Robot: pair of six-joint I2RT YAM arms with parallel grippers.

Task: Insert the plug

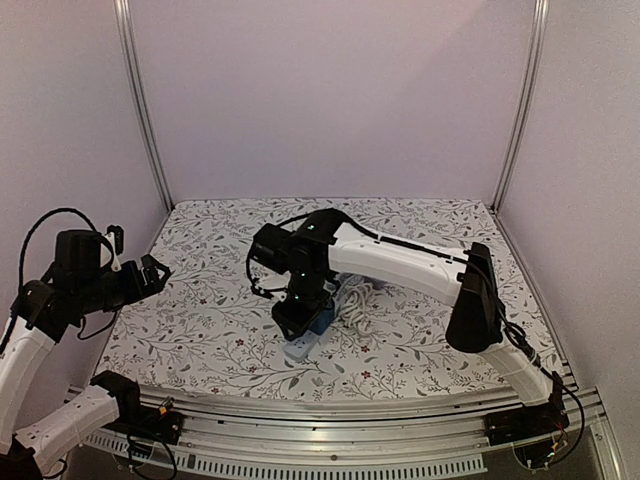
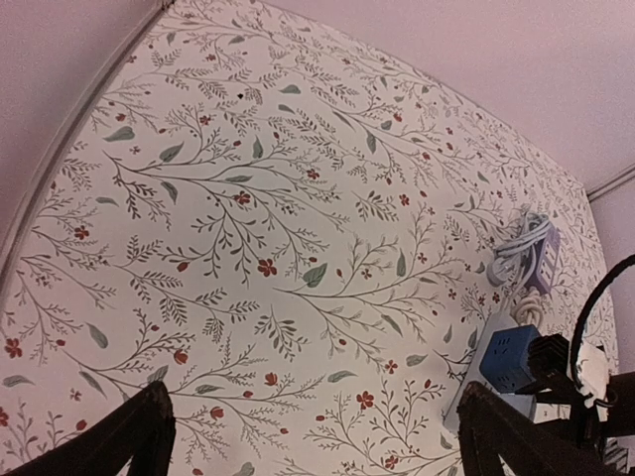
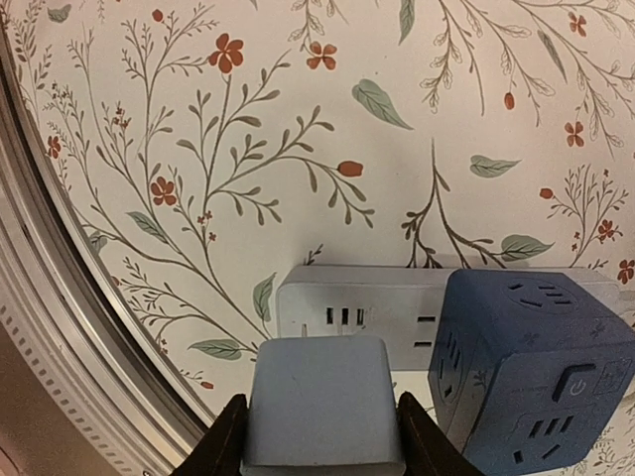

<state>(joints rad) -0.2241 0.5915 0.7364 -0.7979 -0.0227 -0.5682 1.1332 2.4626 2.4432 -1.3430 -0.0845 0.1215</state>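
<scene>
My right gripper (image 3: pixel 322 436) is shut on a pale blue-grey square plug (image 3: pixel 322 397), one finger on each side of it. Just beyond the plug lies the white power strip (image 3: pixel 357 309), its slots facing the plug. A dark blue cube adapter (image 3: pixel 531 367) sits on the strip to the right. From above, the right gripper (image 1: pixel 298 312) hangs over the strip's near end (image 1: pixel 298 350), beside the blue cube (image 1: pixel 322 318). My left gripper (image 1: pixel 155 272) hovers open at the table's left side, nothing between its fingers (image 2: pixel 149 426). The strip (image 2: pixel 464 392) shows far to its right.
A coil of white cable (image 1: pixel 355 300) lies just behind the strip, also seen as the cable bundle (image 2: pixel 523 248) in the left wrist view. The table's metal front rail (image 3: pixel 60 327) runs close to the left of the plug. Floral cloth (image 1: pixel 220 330) covers the table.
</scene>
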